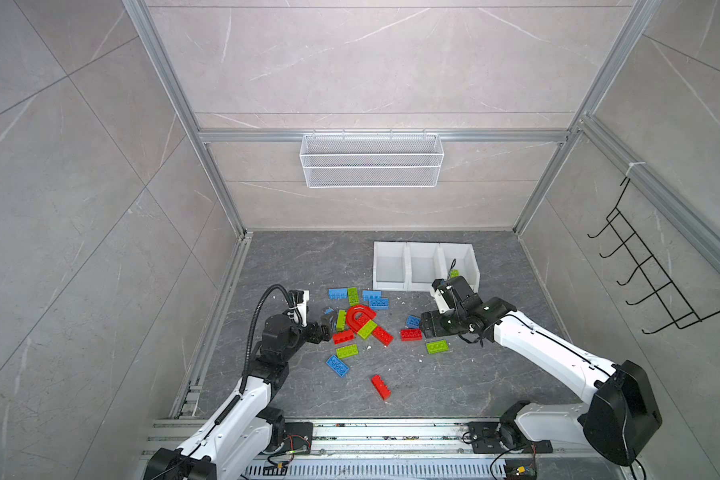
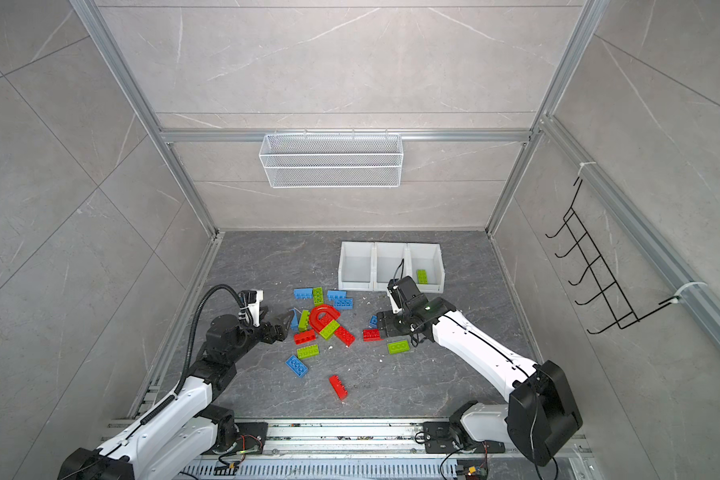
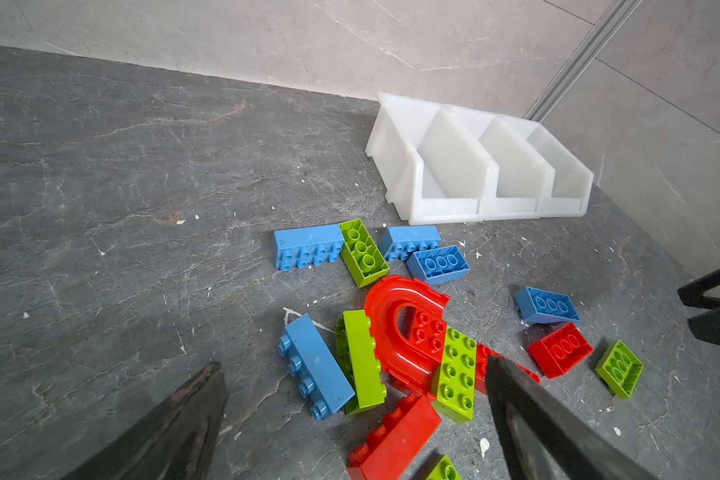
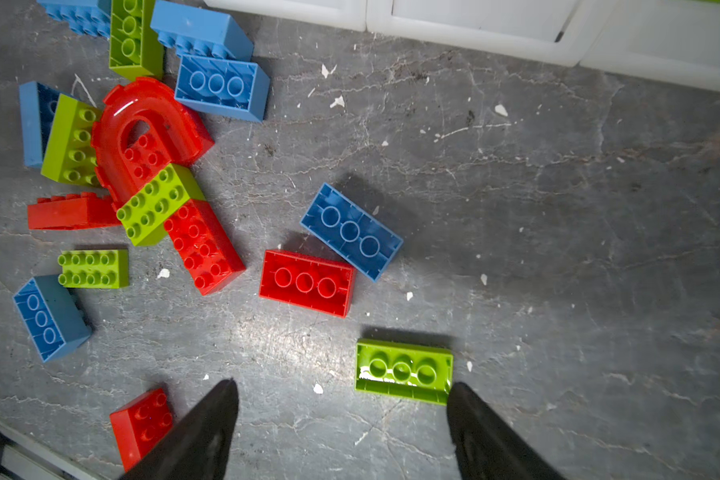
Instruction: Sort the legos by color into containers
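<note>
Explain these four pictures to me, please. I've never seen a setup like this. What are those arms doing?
Two robot arms sit at a dark table, each ending in a two-fingered claw called a gripper. Two pictures look down from overhead; the other two come from cameras on the arms' wrists. Scattered on the table are red, blue and green legos, including a red arch. Beyond them stand three joined white containers; one green brick lies in the right-hand one. The left gripper and right gripper are both open, holding nothing.

A robotics lab cell: aluminium frame (image 1: 246,136), panel walls (image 1: 371,62), two arms (image 1: 558,353) mounted on a rail (image 1: 391,432)
</note>
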`<action>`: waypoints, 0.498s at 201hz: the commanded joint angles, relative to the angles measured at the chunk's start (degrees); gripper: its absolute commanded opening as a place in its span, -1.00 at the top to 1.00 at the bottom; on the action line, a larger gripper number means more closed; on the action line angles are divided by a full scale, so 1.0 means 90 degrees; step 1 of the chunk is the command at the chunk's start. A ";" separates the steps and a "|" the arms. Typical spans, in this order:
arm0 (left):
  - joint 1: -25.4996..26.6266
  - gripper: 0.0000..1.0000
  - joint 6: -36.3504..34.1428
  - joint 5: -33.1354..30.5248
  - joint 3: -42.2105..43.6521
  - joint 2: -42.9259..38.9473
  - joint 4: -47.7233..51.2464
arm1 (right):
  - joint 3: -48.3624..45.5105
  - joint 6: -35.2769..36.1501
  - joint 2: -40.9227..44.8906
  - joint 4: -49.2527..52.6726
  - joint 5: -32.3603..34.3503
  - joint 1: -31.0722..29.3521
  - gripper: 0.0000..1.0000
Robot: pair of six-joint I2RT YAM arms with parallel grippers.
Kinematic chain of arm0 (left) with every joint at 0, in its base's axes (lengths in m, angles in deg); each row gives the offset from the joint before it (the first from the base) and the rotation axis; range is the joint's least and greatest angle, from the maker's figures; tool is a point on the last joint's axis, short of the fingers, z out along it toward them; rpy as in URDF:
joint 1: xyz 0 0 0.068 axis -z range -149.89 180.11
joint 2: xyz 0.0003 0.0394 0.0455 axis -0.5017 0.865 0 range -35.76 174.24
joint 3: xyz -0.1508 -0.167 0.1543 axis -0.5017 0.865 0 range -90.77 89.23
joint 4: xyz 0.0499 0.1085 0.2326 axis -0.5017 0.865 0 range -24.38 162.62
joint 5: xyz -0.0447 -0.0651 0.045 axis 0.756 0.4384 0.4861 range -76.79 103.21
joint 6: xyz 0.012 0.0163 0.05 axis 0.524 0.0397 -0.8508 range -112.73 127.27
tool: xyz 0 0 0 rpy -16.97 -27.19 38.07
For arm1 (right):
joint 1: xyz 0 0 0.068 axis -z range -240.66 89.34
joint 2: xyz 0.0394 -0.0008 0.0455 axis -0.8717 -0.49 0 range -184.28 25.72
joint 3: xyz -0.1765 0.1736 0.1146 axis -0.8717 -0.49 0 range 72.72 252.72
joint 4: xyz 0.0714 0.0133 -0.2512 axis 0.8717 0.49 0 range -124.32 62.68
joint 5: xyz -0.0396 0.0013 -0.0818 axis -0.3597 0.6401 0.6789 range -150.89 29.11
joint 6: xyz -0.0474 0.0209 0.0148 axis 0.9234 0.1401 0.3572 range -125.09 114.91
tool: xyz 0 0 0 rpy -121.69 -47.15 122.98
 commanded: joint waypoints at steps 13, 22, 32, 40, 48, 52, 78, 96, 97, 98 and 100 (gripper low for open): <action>0.0020 -0.99 -0.0276 -0.0209 -0.0101 0.0062 -0.0352 | -0.0219 -0.0261 -0.0039 -0.0033 0.0278 -0.0122 -0.66; 0.0023 -0.99 -0.0280 -0.0273 -0.0080 0.0044 -0.0379 | -0.0287 -0.0289 -0.0040 -0.0110 0.0264 -0.0124 -0.66; 0.0020 -0.99 -0.0258 -0.0293 -0.0042 -0.0008 -0.0385 | -0.0348 -0.0319 -0.0066 -0.0176 0.0278 -0.0126 -0.67; 0.0025 -0.99 -0.0262 -0.0307 -0.0028 -0.0057 -0.0388 | -0.0400 -0.0347 -0.0104 -0.0234 0.0273 -0.0124 -0.67; 0.0025 -0.99 -0.0255 -0.0346 0.0003 -0.0110 -0.0377 | -0.0440 -0.0368 -0.0153 -0.0293 0.0246 -0.0129 -0.68; 0.0025 -0.99 -0.0244 -0.0367 0.0012 -0.0131 -0.0369 | -0.0453 -0.0369 -0.0182 -0.0313 0.0226 -0.0132 -0.68; 0.0023 -0.99 -0.0189 -0.0366 0.0079 -0.0240 -0.0339 | -0.0456 -0.0374 -0.0347 -0.0367 0.0171 -0.0134 -0.69; 0.0023 -0.99 -0.0185 -0.0366 0.0053 -0.0226 -0.0350 | -0.0456 -0.0427 -0.0377 -0.0371 0.0123 -0.0129 -0.69; 0.0022 -0.99 -0.0185 -0.0363 0.0057 -0.0224 -0.0349 | -0.0456 -0.0432 -0.0380 -0.0370 0.0118 -0.0128 -0.70; 0.0021 -0.99 -0.0185 -0.0367 0.0054 -0.0222 -0.0343 | -0.0461 -0.0435 -0.0376 -0.0369 0.0115 -0.0128 -0.70; 0.0025 -0.99 -0.0184 -0.0370 0.0049 -0.0221 -0.0341 | -0.0462 -0.0442 -0.0376 -0.0369 0.0113 -0.0128 -0.69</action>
